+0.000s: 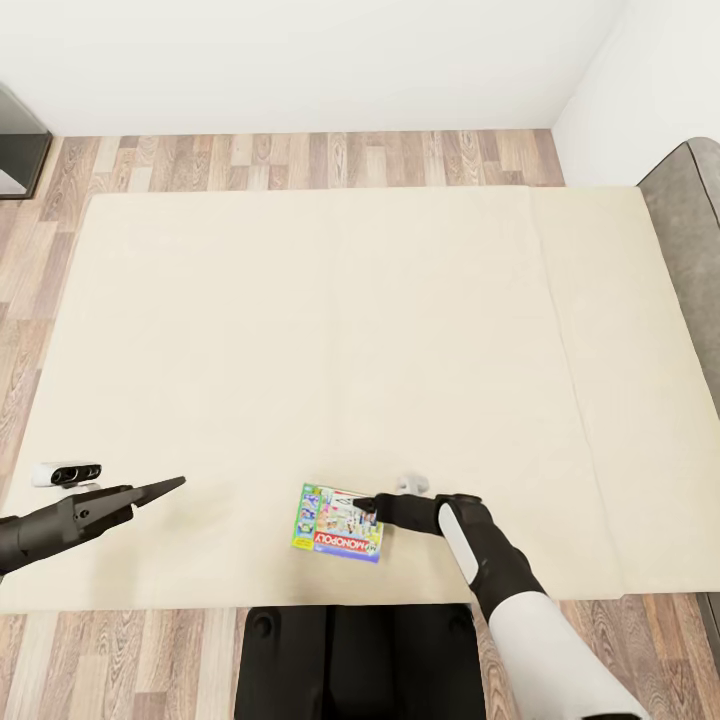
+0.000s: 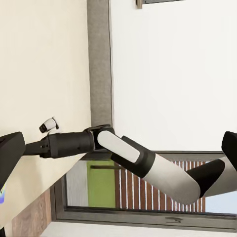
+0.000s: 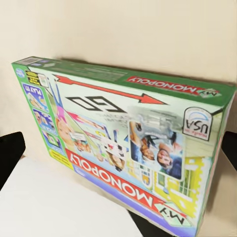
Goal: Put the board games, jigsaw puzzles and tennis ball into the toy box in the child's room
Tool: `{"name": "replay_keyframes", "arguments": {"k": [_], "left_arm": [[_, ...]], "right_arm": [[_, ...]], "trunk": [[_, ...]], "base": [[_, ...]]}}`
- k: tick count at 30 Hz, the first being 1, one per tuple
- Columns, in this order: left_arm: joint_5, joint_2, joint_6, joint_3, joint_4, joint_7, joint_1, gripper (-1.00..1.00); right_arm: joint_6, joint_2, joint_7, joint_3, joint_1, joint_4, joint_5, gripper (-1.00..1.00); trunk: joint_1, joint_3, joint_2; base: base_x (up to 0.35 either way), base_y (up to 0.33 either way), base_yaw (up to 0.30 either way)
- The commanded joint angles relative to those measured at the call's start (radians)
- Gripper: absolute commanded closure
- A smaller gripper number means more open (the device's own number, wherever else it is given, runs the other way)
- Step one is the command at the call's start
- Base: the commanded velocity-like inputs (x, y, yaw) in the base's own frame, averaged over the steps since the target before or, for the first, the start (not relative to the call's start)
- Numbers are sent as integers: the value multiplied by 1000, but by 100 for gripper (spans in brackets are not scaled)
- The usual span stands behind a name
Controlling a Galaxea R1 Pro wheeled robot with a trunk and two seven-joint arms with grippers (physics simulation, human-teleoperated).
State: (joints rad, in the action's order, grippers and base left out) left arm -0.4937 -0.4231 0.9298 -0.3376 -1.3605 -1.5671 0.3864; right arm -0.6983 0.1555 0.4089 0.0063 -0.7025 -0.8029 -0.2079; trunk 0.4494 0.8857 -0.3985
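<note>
One board game [image 1: 338, 522], a green-edged box with a busy printed lid and a red strip, lies flat on the beige mattress of the bed [image 1: 330, 330] near its front edge. My right gripper [image 1: 371, 504] is at the box's right edge, low over the mattress. In the right wrist view the box [image 3: 123, 138] lies close ahead, and the dark fingers [image 3: 10, 158] stand wide apart on either side, open. My left gripper [image 1: 165, 488] hovers over the mattress well to the left of the box, open and holding nothing.
The dark grey headboard [image 1: 690, 230] runs along the bed's right side. Wood-plank floor [image 1: 300, 158] lies beyond the bed, with a dark cabinet [image 1: 18, 140] at the far left. My own base [image 1: 350, 660] stands against the front edge.
</note>
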Motion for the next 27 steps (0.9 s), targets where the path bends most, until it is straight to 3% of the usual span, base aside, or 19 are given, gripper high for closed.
{"name": "replay_keyframes", "arguments": {"k": [1, 27], "left_arm": [[1, 0, 11, 0, 0, -4, 0, -100], [1, 0, 11, 0, 0, -4, 0, -100]], "right_arm": [[-5, 0, -1, 0, -1, -1, -4, -100], [66, 7, -8, 0, -14, 30, -1, -100]], "trunk": [[1, 1, -2], [1, 1, -2]], "base": [[0, 0, 0], [0, 0, 0]]}}
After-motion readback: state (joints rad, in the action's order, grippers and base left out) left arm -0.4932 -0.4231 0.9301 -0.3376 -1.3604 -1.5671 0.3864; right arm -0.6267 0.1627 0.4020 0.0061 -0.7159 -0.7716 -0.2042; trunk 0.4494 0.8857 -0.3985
